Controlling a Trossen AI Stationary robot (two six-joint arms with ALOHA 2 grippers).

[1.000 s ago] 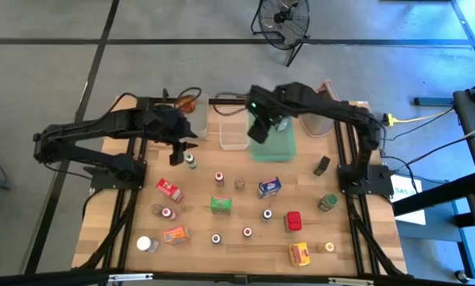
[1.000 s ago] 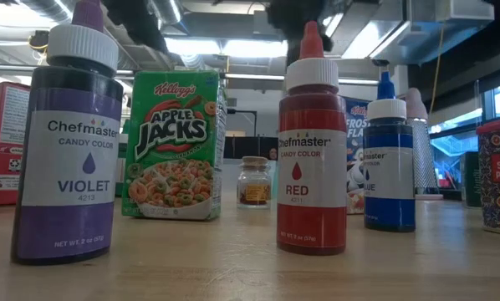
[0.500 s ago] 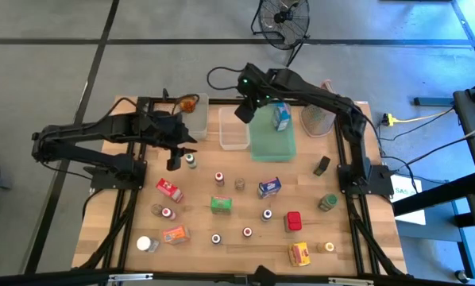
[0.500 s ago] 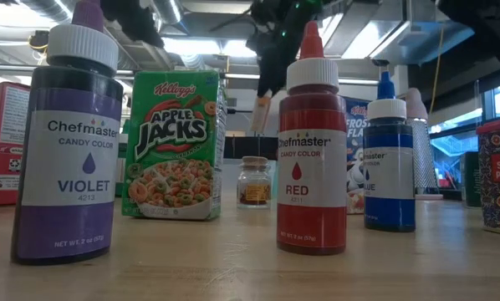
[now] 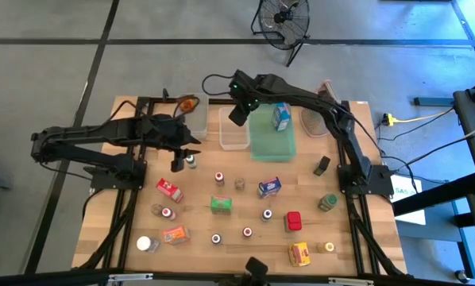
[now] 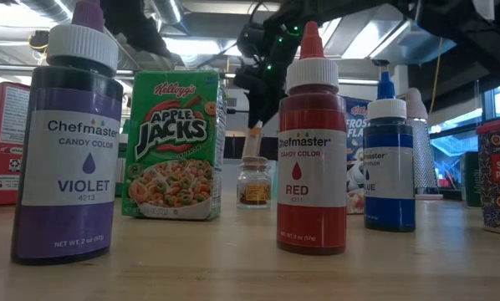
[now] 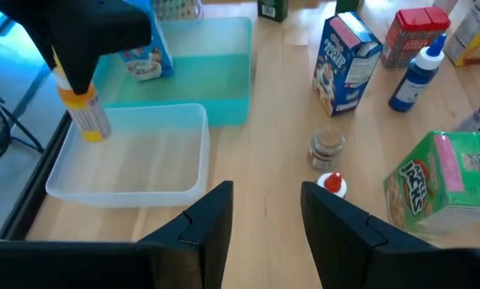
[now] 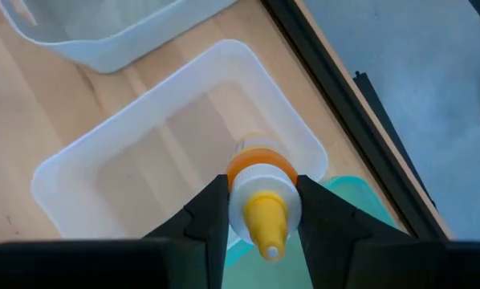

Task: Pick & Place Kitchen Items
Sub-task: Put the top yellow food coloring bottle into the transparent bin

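Right wrist view: the right gripper [image 8: 260, 210] is clamped on an orange-capped squeeze bottle [image 8: 260, 201], hanging over the clear bin [image 8: 71, 164], just beside the green tray [image 5: 273, 147]. In the high view the left gripper [image 5: 178, 159] hovers beside a small green-capped bottle [image 5: 191, 160], its fingers apart and empty. The low view reads Chefmaster Candy Color Violet [image 6: 66, 142] and Red [image 6: 312, 142], and Kellogg's Apple Jacks [image 6: 173, 144]. Bare wood stays free near the table's front edge [image 5: 245, 250].

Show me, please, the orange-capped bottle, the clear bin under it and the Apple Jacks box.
orange-capped bottle [image 8: 261, 186]: right wrist view, its white collar.
clear bin [image 7: 124, 191]: left wrist view, near wall.
Apple Jacks box [image 6: 172, 142]: low view, front face.
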